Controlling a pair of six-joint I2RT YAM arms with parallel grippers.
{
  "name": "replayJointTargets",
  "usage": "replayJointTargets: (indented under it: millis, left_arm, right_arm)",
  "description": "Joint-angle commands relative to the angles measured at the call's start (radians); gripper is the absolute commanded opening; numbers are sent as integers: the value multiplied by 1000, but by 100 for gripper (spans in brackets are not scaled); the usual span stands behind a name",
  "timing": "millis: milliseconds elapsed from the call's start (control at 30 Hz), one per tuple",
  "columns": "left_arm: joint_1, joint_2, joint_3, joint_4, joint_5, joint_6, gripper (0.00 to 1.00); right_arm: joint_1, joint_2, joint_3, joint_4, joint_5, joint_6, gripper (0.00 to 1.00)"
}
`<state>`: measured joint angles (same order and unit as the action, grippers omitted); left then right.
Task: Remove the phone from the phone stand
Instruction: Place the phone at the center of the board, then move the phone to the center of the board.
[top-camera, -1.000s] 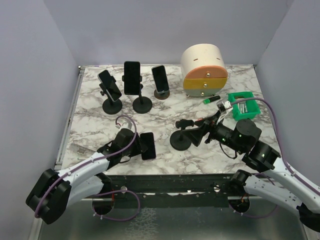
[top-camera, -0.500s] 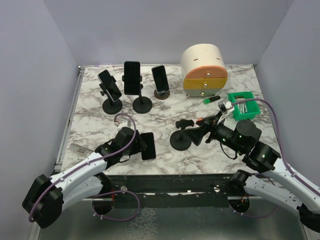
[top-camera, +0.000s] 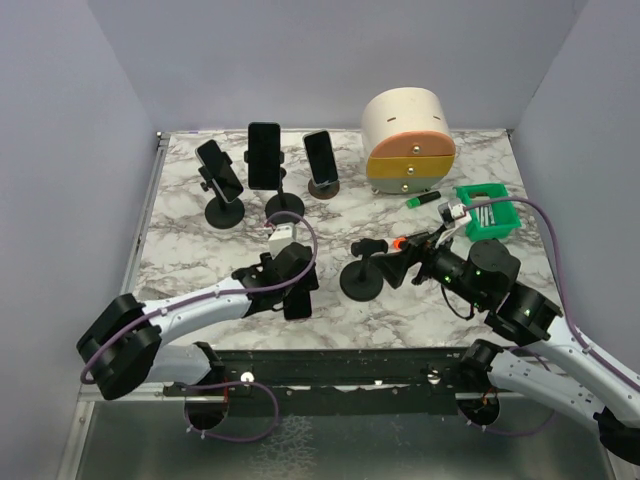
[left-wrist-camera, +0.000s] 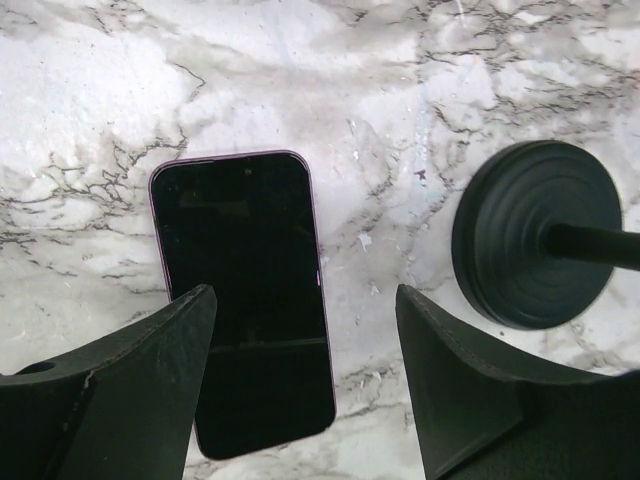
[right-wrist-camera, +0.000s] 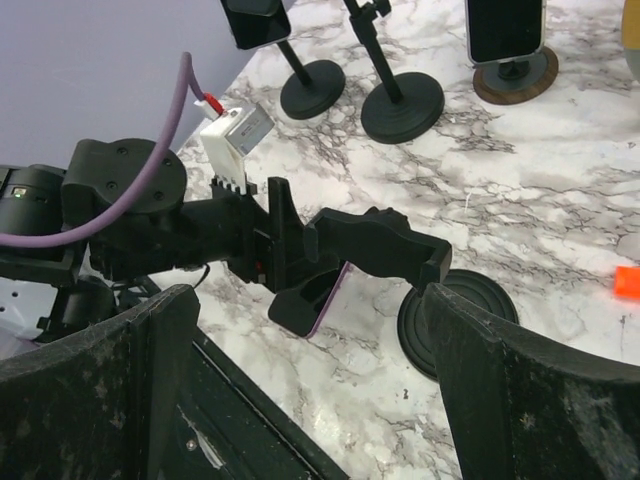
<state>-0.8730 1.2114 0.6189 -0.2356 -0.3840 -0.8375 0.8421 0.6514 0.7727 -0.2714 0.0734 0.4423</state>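
Phone (left-wrist-camera: 245, 300): lies flat on the marble worktop (left-wrist-camera: 400, 80), dark screen up, purple rim showing, just beside the stand's round base.
Phone stand (top-camera: 361, 277): black, its clamp head holding nothing; it stands near the front edge, between the two arms.
Left tool (left-wrist-camera: 302, 295): fingers apart, straddling the phone from above and gripping nothing. One finger overlaps the phone's edge in the wrist view; contact cannot be told.
Right tool (right-wrist-camera: 305, 300): fingers spread wide, both short of the stand's clamp head and clear of it.
Lettering: phone screen blank; white marks in the green bin (top-camera: 487, 212) too small to read.
Hidden: from above, the left tool covers most of the phone; the left wrist view cuts off the stand's stem.
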Motion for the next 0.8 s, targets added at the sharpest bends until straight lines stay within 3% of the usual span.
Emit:
replayJointTargets:
  millis: [0,433,767]
  left_arm:
    - [-24,106,54,4,-105,13,73]
    - [-93,327,145,-148,-272,-60,82]
    - [-93,279,59,-158,-282,-75,81]
  right_arm:
    - [1,-15,13,-45,52,-19,99]
    - [1,-40,28,-87,97,-25,99]
    - [0,-47,21,-91,101,-29,99]
